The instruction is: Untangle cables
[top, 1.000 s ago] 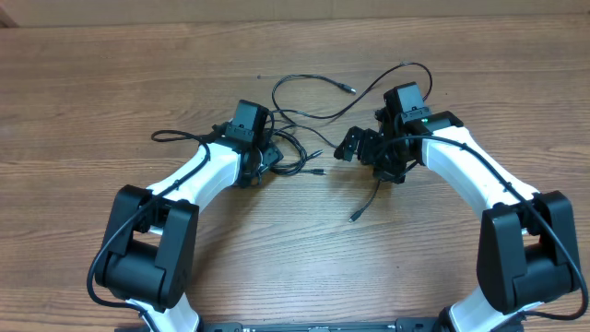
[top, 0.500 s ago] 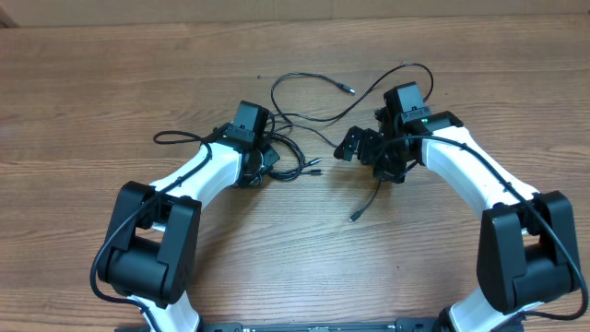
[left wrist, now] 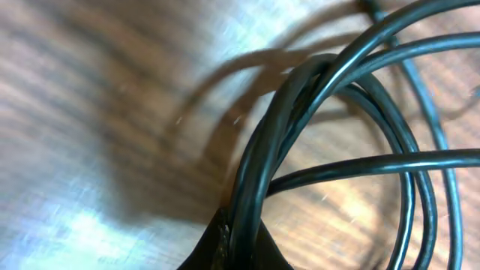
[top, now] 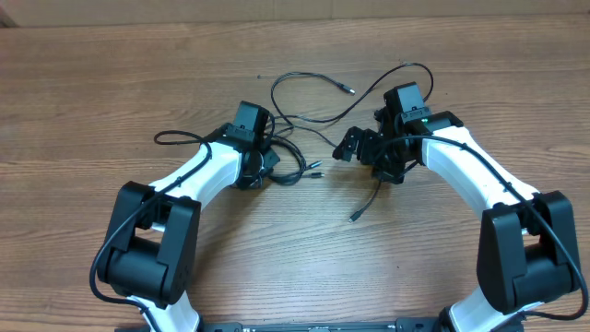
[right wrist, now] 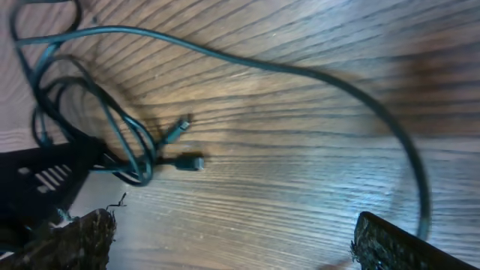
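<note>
Several thin black cables (top: 293,157) lie tangled on the wooden table between my two arms. My left gripper (top: 265,169) sits at the tangle's left side, shut on a bunch of cable strands (left wrist: 300,112) that run up out of its jaws (left wrist: 240,253). My right gripper (top: 354,146) hovers right of the tangle, open, with bare wood between its fingertips (right wrist: 232,247). In the right wrist view one cable (right wrist: 300,71) arcs across the table, and two small plug tips (right wrist: 187,161) lie beside the loops.
One loop (top: 175,137) trails left of the left arm. A plug end (top: 350,90) lies at the back, and another loose end (top: 355,215) lies below the right arm. The table's far edge (top: 295,20) runs along the top.
My left gripper has closed on the cable bunch, and the plug tips beside it shifted slightly. The right arm has not moved.
</note>
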Tool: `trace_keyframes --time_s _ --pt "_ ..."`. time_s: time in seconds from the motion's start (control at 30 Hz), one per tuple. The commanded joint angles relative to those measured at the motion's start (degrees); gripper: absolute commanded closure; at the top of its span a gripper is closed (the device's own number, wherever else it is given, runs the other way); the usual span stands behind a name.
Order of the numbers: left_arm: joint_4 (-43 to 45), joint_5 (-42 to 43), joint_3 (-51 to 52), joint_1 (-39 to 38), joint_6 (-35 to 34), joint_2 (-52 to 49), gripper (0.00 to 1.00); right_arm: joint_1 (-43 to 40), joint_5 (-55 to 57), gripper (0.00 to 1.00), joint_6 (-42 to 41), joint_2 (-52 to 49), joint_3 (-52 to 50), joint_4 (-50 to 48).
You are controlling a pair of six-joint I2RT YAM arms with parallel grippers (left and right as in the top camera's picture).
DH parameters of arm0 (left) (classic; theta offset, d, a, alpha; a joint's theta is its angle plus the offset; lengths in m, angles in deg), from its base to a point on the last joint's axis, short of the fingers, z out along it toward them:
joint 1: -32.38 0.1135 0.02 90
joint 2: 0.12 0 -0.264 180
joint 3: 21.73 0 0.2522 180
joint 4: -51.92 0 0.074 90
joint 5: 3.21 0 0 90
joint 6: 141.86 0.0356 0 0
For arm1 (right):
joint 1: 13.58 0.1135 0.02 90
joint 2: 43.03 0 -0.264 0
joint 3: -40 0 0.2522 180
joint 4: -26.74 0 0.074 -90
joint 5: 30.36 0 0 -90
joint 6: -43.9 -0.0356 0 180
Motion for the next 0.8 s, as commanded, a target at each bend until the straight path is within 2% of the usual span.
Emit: trace_keyframes --time_s 0.0,0.4,0.77 --pt "-3.7 0.9 -1.2 -0.3 0.1 2.6 0.96 -0.1 -5.2 0.00 0.7 -0.1 -0.4 -0.6" --pt "-4.6 0.6 -2.2 -0.4 0.2 16.9 0.96 0.0 -19.1 0.00 3.6 -0.1 -0.4 -3.2" --pt "-4.6 0.4 -2.2 -1.6 2.9 17.9 0.96 4.2 -19.7 0.00 3.6 -0.1 -0.4 -5.7"
